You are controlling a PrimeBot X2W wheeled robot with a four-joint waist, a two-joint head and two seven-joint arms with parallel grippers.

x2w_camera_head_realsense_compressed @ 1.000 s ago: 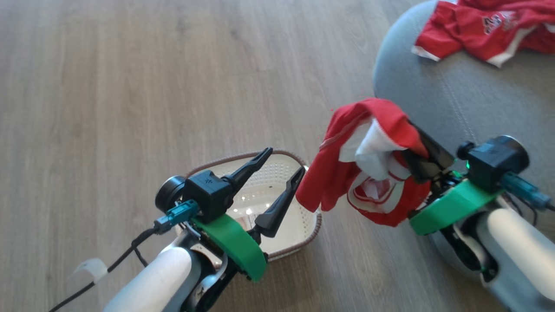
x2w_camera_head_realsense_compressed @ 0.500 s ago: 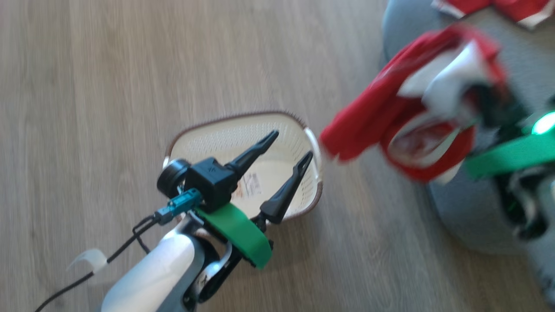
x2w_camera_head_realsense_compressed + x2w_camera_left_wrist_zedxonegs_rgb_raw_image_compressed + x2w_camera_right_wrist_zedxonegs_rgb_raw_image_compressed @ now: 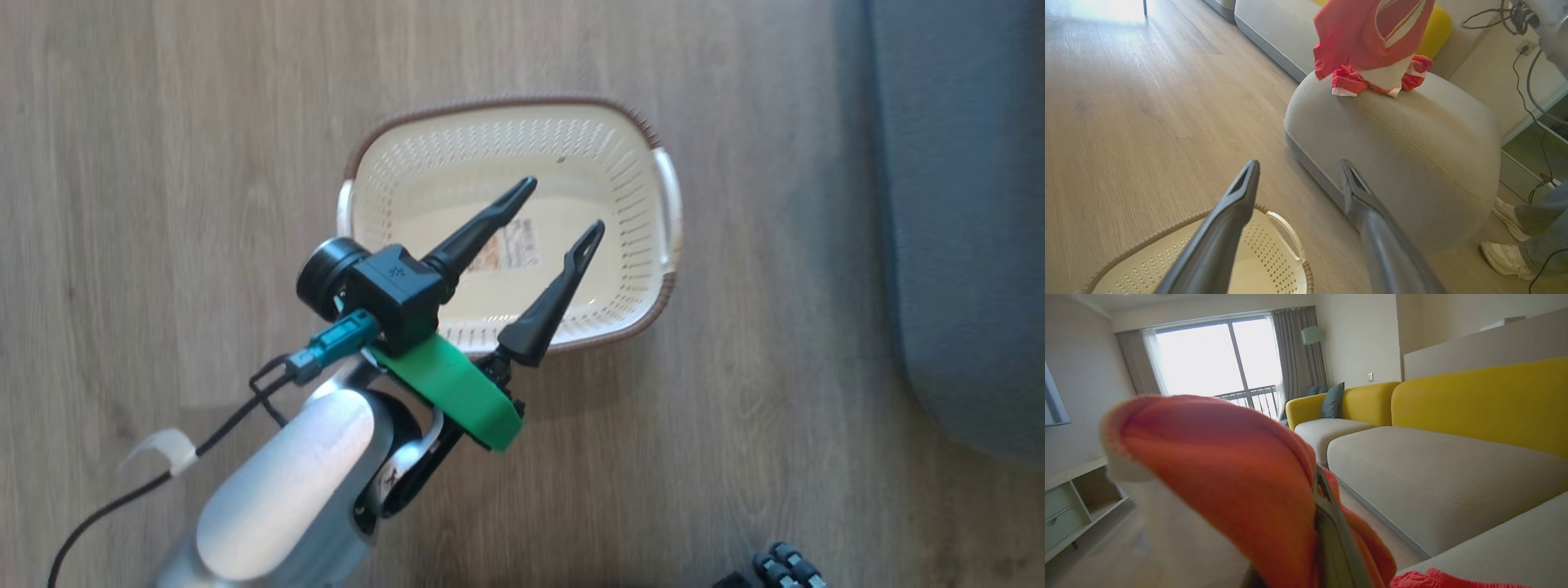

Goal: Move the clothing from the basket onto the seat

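In the centre-left of the head view the left gripper (image 3: 565, 206) hangs over the basket (image 3: 408, 163), fingers spread wide with nothing between them. The basket looks empty down to the label (image 3: 514, 245) on its floor, so I'd guess this is the last load. Along the right edge of that view runs the grey seat (image 3: 963, 245). In the upper middle of the left wrist view a red garment (image 3: 1363, 36) dangles over the seat (image 3: 1412, 143), above a second garment (image 3: 1347, 81) lying there; I can't tell whether the two touch. The right gripper (image 3: 1323, 498) is pressed together, pinching the red garment (image 3: 1229, 465), which drapes over its fingers. To do this well, I'd lower until the cloth rests on the seat, well in from the rounded edge, then let go and lift straight up so no fold snags. A person's shoes (image 3: 1504, 253) stand at the lower right.
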